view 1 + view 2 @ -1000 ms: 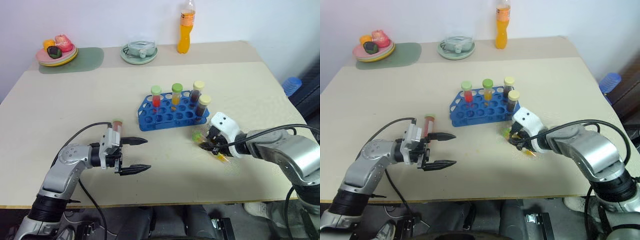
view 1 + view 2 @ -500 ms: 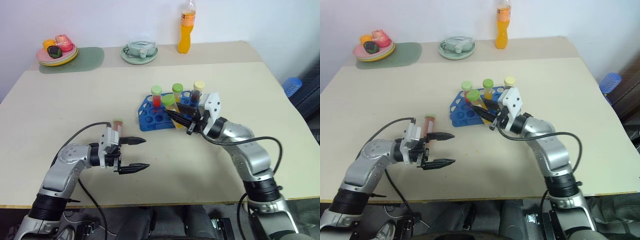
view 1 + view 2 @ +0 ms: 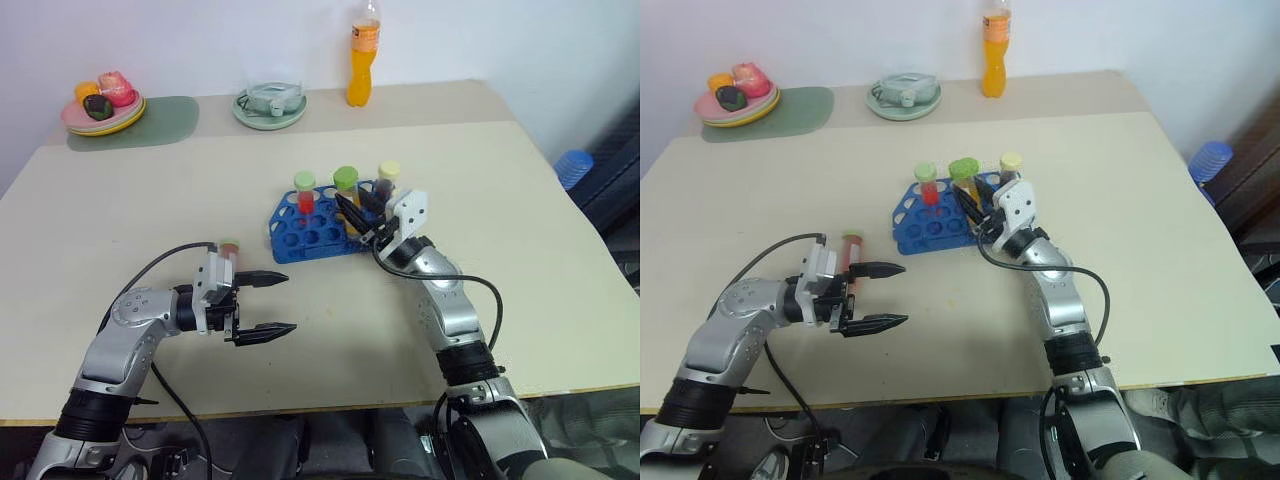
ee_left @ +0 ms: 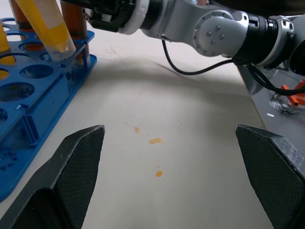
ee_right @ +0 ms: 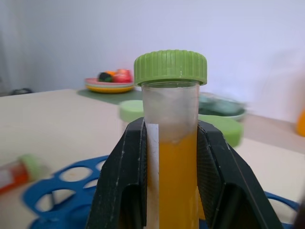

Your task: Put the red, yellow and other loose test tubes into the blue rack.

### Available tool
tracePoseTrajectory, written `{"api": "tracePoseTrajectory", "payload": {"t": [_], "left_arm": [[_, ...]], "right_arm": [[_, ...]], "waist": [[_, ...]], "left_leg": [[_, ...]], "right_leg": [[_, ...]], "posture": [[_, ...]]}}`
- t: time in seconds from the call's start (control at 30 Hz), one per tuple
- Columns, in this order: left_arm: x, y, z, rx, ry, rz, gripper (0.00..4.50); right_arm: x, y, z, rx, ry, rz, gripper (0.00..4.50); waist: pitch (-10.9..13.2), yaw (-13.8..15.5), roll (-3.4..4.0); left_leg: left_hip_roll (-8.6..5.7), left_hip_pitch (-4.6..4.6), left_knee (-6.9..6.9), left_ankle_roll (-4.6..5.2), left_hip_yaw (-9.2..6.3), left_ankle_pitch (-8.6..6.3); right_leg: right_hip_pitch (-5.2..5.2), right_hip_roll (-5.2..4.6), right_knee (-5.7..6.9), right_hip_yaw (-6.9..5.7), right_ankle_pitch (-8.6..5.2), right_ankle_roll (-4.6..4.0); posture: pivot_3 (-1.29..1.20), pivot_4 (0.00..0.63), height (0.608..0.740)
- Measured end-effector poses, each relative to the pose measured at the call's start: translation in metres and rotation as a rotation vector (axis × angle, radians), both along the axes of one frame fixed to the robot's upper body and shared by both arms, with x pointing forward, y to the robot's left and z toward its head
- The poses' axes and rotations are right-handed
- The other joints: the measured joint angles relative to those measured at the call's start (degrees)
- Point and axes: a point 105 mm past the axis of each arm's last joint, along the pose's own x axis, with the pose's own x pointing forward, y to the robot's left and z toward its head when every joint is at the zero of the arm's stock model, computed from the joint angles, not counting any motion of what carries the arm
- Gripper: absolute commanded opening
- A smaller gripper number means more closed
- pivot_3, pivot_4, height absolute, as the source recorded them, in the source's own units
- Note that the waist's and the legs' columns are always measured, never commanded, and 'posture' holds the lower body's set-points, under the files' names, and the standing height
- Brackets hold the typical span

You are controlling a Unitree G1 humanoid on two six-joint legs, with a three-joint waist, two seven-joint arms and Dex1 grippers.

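Beige table [image 3: 150, 200], plain wall behind; the blue rack [image 3: 315, 226] sits mid-table with three tubes standing in its back row — red, yellow, brown by their contents.

Right gripper [image 3: 352, 212] is pinching a yellow tube [image 5: 172, 157] with a green cap just below the cap; the right wrist view shows both fingers [image 5: 123, 181] pressed flat against the tube's sides. From the left wrist view the tube hangs tilted, its lower end just over the holes at the rack's near right corner, not yet seated.

Left gripper [image 3: 264, 305] hovers spread wide, holding nothing, well apart from the rack. One red tube [image 3: 230, 250] lies loose on the table just beyond that hand.

Judgement on the step in hand: the tube should be brought upright before it goes down — entering at this tilt risks catching the rim of a hole or nudging the standing brown tube beside it. Lower slowly, release only once the bottom is seated. Orange drops [image 4: 155, 141] on the table suggest a leak, so the squeeze should stay gentle.
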Motion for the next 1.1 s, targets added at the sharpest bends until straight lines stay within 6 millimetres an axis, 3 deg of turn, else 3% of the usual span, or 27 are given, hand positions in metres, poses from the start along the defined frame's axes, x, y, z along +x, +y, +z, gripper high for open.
{"api": "tracePoseTrajectory", "payload": {"t": [0.87,1.1], "left_arm": [[0.001,0.001,0.002,-0.024,0.008,0.045,4.50],[0.006,0.006,0.007,-0.109,0.006,0.147,4.50]], "right_arm": [[0.003,0.013,-0.009,0.035,-0.008,0.012,0.76],[0.003,0.011,-0.011,0.037,-0.014,0.012,0.76]], "waist": [[-0.03,-0.19,0.04],[-0.05,-0.15,0.07]], "left_leg": [[0.00,0.04,0.01,-0.01,0.01,0.00],[0.00,0.07,0.01,-0.01,0.01,0.00]], "right_leg": [[0.01,0.01,0.03,0.02,0.00,0.00],[0.04,0.01,0.03,0.03,0.00,0.00]], "posture": [[0.00,0.150,0.740],[0.00,0.150,0.740]]}}
